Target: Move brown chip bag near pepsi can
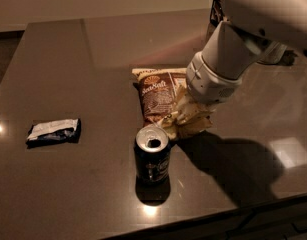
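Observation:
The brown chip bag (pixel 158 95) lies flat on the dark table (pixel 68 59), brown panel with white script facing up, cream edges. The pepsi can (pixel 152 158) stands upright just in front of the bag's near end, almost touching it. My gripper (pixel 189 119) sits low at the bag's near right corner, right of the can's top, and covers that part of the bag. The white arm (pixel 228 59) reaches in from the upper right.
A small dark blue-and-white packet (pixel 53 132) lies at the left of the table. The table's front edge (pixel 203 219) runs just below the can. A silver metal canister (pixel 280 56) stands at the far right behind the arm.

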Available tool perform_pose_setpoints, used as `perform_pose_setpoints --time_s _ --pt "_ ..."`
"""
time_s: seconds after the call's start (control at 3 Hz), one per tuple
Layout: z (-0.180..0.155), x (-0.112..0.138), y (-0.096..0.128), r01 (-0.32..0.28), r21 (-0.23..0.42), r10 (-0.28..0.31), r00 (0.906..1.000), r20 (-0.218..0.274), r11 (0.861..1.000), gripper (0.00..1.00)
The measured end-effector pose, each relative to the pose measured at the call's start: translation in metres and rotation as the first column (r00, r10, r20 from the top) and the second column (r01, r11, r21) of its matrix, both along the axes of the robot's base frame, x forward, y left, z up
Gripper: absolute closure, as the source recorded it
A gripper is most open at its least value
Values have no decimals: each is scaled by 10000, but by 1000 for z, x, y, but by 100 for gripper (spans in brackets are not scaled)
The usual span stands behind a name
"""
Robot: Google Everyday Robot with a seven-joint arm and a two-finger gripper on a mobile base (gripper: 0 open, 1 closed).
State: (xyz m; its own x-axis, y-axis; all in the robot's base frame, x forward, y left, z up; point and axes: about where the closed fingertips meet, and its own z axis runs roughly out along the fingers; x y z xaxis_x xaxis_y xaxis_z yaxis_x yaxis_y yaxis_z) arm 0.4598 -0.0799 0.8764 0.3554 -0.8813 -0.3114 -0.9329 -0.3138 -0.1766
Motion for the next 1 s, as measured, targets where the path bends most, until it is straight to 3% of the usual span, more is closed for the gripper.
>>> perform_pose_setpoints --time_s 0.67,1.0 --pt "1 0 2 -25 -5 25 10000 49 10000 12" --pt "1 -1 3 -36 -10 36 10000 65 10000 0"
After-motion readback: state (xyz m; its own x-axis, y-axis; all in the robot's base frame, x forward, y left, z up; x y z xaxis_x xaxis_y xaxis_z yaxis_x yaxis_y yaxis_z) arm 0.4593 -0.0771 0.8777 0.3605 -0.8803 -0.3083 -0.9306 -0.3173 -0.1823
